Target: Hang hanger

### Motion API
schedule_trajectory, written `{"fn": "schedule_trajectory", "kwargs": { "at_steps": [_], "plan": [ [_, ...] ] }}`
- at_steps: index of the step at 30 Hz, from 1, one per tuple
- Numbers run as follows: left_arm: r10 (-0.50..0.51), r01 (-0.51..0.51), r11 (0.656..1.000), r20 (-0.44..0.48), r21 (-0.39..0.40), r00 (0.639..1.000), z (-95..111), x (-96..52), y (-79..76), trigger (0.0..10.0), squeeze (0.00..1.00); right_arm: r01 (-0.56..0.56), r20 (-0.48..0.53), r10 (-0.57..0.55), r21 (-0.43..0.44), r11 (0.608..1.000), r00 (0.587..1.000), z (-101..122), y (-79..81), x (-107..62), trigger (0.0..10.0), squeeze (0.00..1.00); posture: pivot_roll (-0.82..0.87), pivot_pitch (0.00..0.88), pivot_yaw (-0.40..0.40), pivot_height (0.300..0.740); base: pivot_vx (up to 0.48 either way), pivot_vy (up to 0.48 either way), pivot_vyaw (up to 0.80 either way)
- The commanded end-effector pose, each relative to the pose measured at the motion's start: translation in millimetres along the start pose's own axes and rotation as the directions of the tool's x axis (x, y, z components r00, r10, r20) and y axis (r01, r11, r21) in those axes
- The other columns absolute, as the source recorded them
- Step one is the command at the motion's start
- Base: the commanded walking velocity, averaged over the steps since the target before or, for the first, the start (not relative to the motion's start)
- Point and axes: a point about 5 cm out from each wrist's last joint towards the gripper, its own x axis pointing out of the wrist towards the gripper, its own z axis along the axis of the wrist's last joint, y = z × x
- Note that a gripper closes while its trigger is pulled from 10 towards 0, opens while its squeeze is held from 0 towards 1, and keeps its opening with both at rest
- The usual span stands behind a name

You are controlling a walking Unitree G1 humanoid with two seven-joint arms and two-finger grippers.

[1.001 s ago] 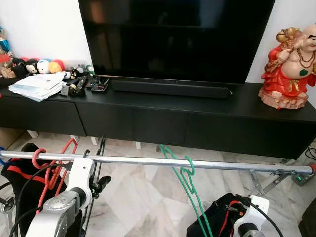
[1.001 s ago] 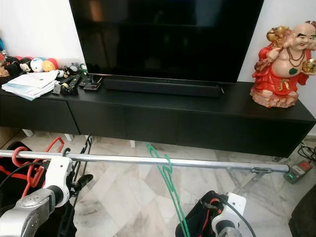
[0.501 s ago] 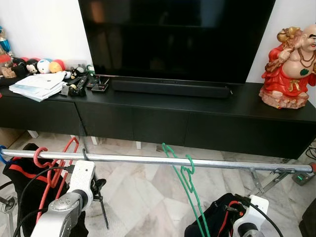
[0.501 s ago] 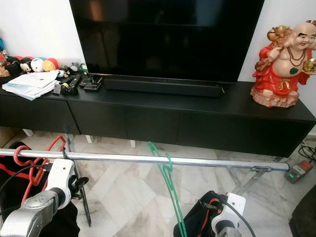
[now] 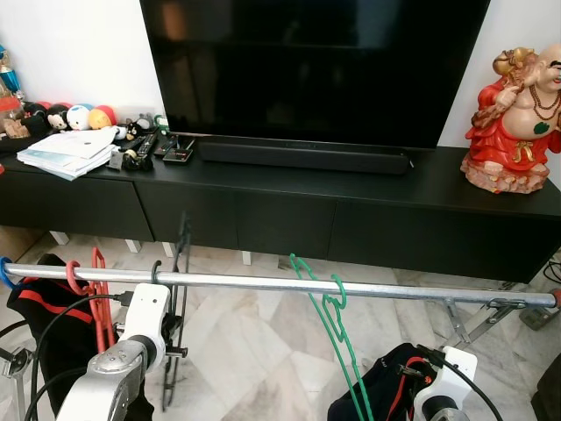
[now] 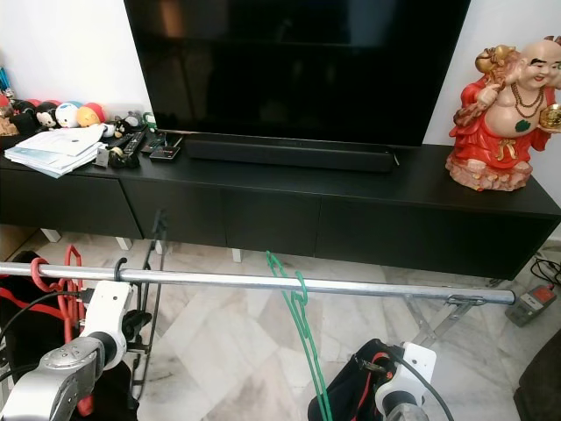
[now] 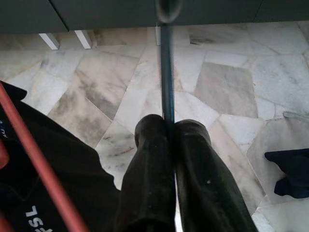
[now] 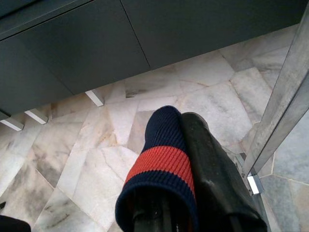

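Black hanger (image 5: 180, 289) now hooked over metal rail (image 5: 289, 285) near left end, beside red hanger (image 5: 95, 294); swing settled. Still pinched by closed left hand (image 7: 169, 140). Release judged next. Right hand (image 8: 181, 145) shut on striped cloth (image 8: 161, 166).

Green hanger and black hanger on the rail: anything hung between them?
No. In the left eye view the rail is bare between the black hanger and green hanger.

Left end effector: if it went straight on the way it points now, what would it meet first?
Judging by the wrist view, the left end effector, shut on the black hanger, points past the hanger down at the marble floor before the black TV cabinet. Probably floor first; depth is unclear.
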Motion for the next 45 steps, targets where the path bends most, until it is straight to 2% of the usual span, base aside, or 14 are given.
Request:
{"fn": "schedule_trajectory", "kwargs": {
  "at_steps": [1, 5, 7, 8, 11, 12, 17, 18, 19, 25, 26, 33, 34, 45],
  "plan": [
    [-0.002, 0.002, 1.0, 0.02, 0.018, 1.0, 5.1, 0.8, -0.5, 0.0, 0.0, -0.003, -0.01, 0.003, -0.005, 1.0, 1.0, -1.9, 1.0, -0.3, 10.0, 0.0, 0.07, 0.0, 0.044, 0.74, 0.0, 0.0, 0.0],
    [0.003, -0.003, 1.0, 0.03, 0.018, 1.0, 5.9, 0.5, -0.1, 1.4, 0.0, -0.003, -0.01, 0.003, -0.005, 1.0, 1.0, -1.9, 1.0, -0.3, 10.0, 0.0, 0.07, 0.0, 0.046, 0.74, 0.0, 0.0, 0.0],
    [0.004, -0.004, 1.0, 0.031, 0.019, 1.0, 5.9, 0.4, 0.0, 5.3, 0.0, -0.002, -0.011, 0.002, -0.005, 1.0, 1.0, -2.0, 0.9, -0.3, 10.0, 0.0, 0.07, 0.0, 0.045, 0.74, 0.0, 0.0, 0.0],
    [0.003, -0.003, 1.0, 0.037, 0.017, 0.999, 6.1, 0.4, -0.2, 10.0, 0.0, -0.002, -0.012, 0.002, -0.005, 1.0, 1.0, -2.3, 1.0, -0.4, 10.0, 0.0, 0.07, 0.0, 0.043, 0.74, 0.0, 0.0, 0.0],
    [0.006, -0.007, 1.0, 0.042, 0.016, 0.999, 6.2, 0.4, 0.0, 10.0, 0.0, -0.003, -0.013, 0.003, -0.005, 1.0, 1.0, -2.4, 1.1, -0.4, 10.0, 0.0, 0.07, 0.0, 0.043, 0.74, 0.0, 0.0, 0.0],
    [0.009, -0.009, 1.0, 0.051, 0.011, 0.999, 6.6, 0.4, -0.1, 10.0, 1.0, -0.003, -0.013, 0.002, -0.005, 1.0, 1.0, -2.3, 1.0, -0.4, 10.0, 0.0, 0.07, 0.0, 0.044, 0.74, 0.0, 0.0, 0.0],
    [0.016, -0.017, 1.0, 0.058, 0.016, 0.998, 7.9, 1.0, 0.1, 10.0, 1.0, -0.002, -0.012, 0.002, -0.007, 1.0, 1.0, -2.0, 0.8, -0.3, 10.0, 0.0, 0.07, 0.0, 0.043, 0.74, 0.0, 0.0, 0.0],
    [0.017, -0.018, 1.0, 0.059, 0.022, 0.998, 8.3, 1.2, 0.1, 10.0, 0.78, -0.002, -0.012, 0.002, -0.006, 1.0, 1.0, -1.9, 0.6, -0.3, 10.0, 0.0, 0.07, 0.0, 0.043, 0.74, 0.0, 0.0, 0.0],
    [0.016, -0.018, 0.999, 0.059, 0.036, 0.998, 9.1, 1.5, 0.1, 10.0, 0.0, -0.001, -0.012, 0.001, -0.006, 1.0, 1.0, -1.8, 0.5, -0.3, 10.0, 0.0, 0.07, 0.0, 0.042, 0.74, 0.0, 0.0, 0.0],
    [0.023, -0.024, 0.999, 0.061, 0.027, 0.998, 8.9, 2.7, -0.1, 10.0, 0.0, -0.004, -0.013, 0.004, -0.006, 1.0, 1.0, -2.2, 1.0, -0.3, 10.0, 0.0, 0.07, 0.0, 0.044, 0.74, 0.0, 0.0, 0.0],
    [0.021, -0.023, 0.999, 0.061, 0.026, 0.998, 8.7, 2.9, -0.3, 10.0, 1.0, -0.004, -0.013, 0.004, -0.006, 1.0, 1.0, -2.2, 0.9, -0.3, 10.0, 0.0, 0.07, 0.0, 0.043, 0.74, 0.0, 0.0, 0.0],
    [0.026, -0.028, 0.999, 0.056, 0.024, 0.998, 7.1, 4.4, -1.1, 10.0, 0.8, -0.002, -0.014, 0.002, -0.007, 1.0, 1.0, -2.1, 0.5, -0.4, 10.0, 0.0, 0.07, 0.0, 0.04, 0.74, 0.0, 0.0, 0.0],
    [0.029, -0.031, 0.999, 0.057, 0.024, 0.998, 7.1, 4.7, -1.1, 10.0, 0.0, -0.002, -0.015, 0.002, -0.007, 1.0, 1.0, -2.1, 0.5, -0.3, 10.0, 0.0, 0.07, 0.0, 0.04, 0.74, 0.0, 0.0, 0.0],
    [0.073, -0.073, 0.997, 0.049, -0.008, 0.996, 1.7, 12.8, -3.3, 10.0, 0.0, -0.004, -0.013, 0.004, -0.005, 1.0, 1.0, -1.3, 1.7, 0.6, 10.0, 0.0, 0.06, 0.0, 0.043, 0.74, 0.0, 0.0, 0.0]
  ]
}}
